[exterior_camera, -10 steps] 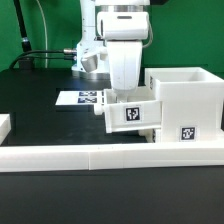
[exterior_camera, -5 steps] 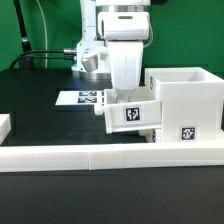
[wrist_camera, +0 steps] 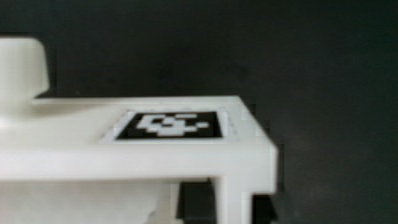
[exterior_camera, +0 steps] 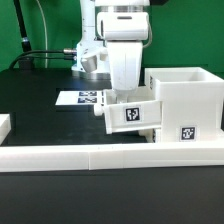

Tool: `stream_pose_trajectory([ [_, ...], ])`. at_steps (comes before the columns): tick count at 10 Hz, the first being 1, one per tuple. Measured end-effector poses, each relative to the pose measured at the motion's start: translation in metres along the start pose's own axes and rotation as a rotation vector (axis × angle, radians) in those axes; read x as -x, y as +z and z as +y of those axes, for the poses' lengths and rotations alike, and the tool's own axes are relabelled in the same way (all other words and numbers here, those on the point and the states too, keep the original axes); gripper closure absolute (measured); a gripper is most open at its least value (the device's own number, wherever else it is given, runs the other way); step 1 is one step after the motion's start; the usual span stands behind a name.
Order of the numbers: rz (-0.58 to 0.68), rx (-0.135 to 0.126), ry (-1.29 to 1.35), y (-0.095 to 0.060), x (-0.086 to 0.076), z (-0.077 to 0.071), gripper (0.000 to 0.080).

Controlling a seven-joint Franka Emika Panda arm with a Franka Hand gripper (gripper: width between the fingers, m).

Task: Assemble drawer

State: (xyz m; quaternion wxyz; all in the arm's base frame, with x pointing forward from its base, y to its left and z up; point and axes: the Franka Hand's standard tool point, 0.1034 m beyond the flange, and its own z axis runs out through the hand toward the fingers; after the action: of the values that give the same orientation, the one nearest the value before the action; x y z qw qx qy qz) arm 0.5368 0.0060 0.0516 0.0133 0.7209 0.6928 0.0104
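**Tray part-way into the housing — seating push still to come**

In the exterior view the drawer housing (exterior_camera: 186, 105) stands at the right of the frame on the black counter (exterior_camera: 40, 110), behind the long low white wall (exterior_camera: 100, 155) that crosses the lower part. A knobbed tray (exterior_camera: 131, 113) sits at centre, its far end against the housing's open side and most of its length still outside. The robot's gripper (exterior_camera: 124, 92) hangs directly over it. Its fingers are clenched on the tray.

Judged from this, the step in hand is sliding the tray in; the next move calls for a straight, level push toward the housing — any tilt could jam it.

No brand or readable writing shows, only black-and-white square tags: one on the tray front (exterior_camera: 132, 114), one low on the housing (exterior_camera: 187, 133), and the marker board (exterior_camera: 82, 99) at centre left. The wrist view shows a tag (wrist_camera: 173, 125) on a white part's top.
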Motion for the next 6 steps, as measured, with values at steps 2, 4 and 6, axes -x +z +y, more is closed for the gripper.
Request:
stream_pose_trajectory([
  [2, -0.011, 0.004, 0.002, 0.0001, -0.0038, -0.0011, 0.0755],
  [4, -0.026, 0.002, 0.022, -0.0003, -0.0034, -0.0008, 0.0755],
  [6, -0.026, 0.001, 0.024, -0.0002, -0.0024, -0.0008, 0.0755],
])
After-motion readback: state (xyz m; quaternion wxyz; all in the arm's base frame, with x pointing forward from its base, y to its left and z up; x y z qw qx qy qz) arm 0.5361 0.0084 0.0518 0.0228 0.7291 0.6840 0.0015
